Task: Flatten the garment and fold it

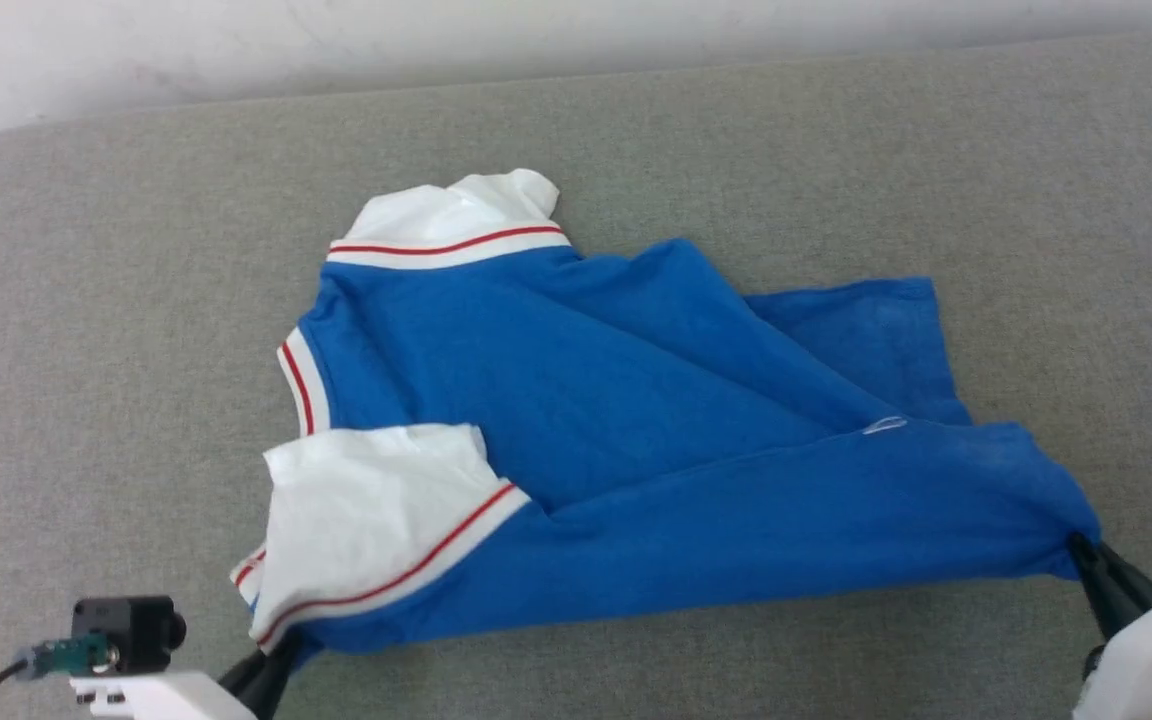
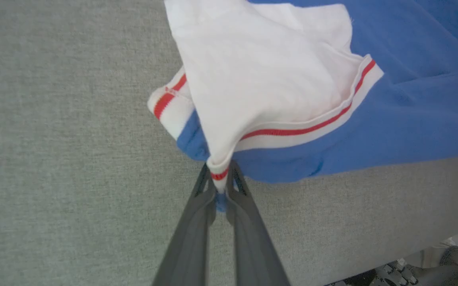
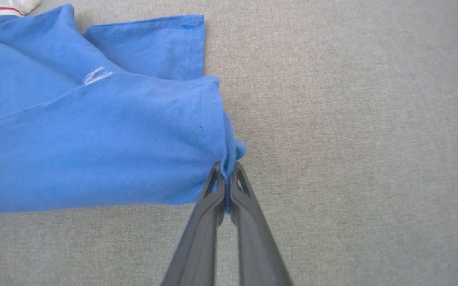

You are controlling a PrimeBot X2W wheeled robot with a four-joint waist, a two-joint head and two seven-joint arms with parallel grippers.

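The garment (image 1: 586,400), a royal-blue T-shirt with white sleeves and red-and-white trim, lies rumpled and partly folded over itself on the grey surface. My left gripper (image 1: 281,650) is shut on the garment (image 2: 276,79) at the near white sleeve's trimmed corner; its fingertips (image 2: 203,182) pinch the cloth. My right gripper (image 1: 1081,550) is shut on the garment (image 3: 94,139) at its blue hem corner on the right, the cloth squeezed between the fingertips (image 3: 217,174). The near edge stretches between both grippers. A small white mark shows on the blue cloth.
The grey fabric surface (image 1: 836,150) spreads all around the shirt, its far edge meeting a pale wall (image 1: 336,40). A small black camera with a cable (image 1: 121,635) sits on my left wrist. A shoe (image 2: 431,270) shows beyond the surface's edge.
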